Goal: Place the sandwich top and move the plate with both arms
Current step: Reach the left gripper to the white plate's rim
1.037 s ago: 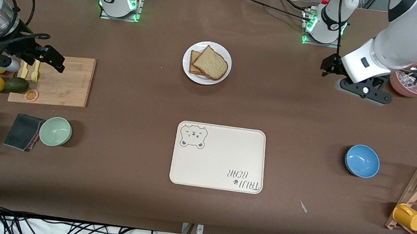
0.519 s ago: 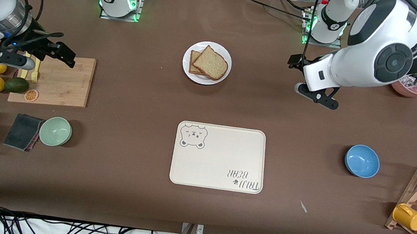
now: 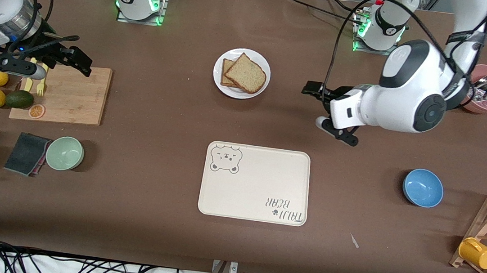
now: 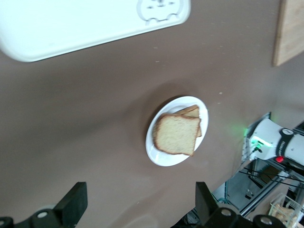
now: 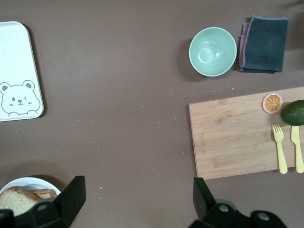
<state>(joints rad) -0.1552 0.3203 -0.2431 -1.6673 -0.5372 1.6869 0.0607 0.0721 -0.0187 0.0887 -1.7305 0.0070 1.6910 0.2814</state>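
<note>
Plate (image 3: 259, 89) sits mid-table toward the robot bases, farther from the front camera than the tray (image 3: 255, 183). On it, sandwich top (image 3: 245, 73) lies over a 2nd slice (image 3: 226, 72), partly covering it. Left wrist view shows the same stack: top slice (image 4: 176, 135) on plate (image 4: 156, 156).

Left gripper (image 3: 325, 111) is up over bare table between plate and blue bowl (image 3: 422, 187), fingers (image 4: 72, 203) spread wide, holding nothing.

Right gripper (image 3: 77, 60) is over the corner of the cutting board (image 3: 73, 98) near the yellow fork and knife, fingers (image 5: 71, 194) wide apart, empty.

Green bowl (image 3: 65, 153) and dark cloth (image 3: 26, 153) sit nearer the camera than the board.
</note>
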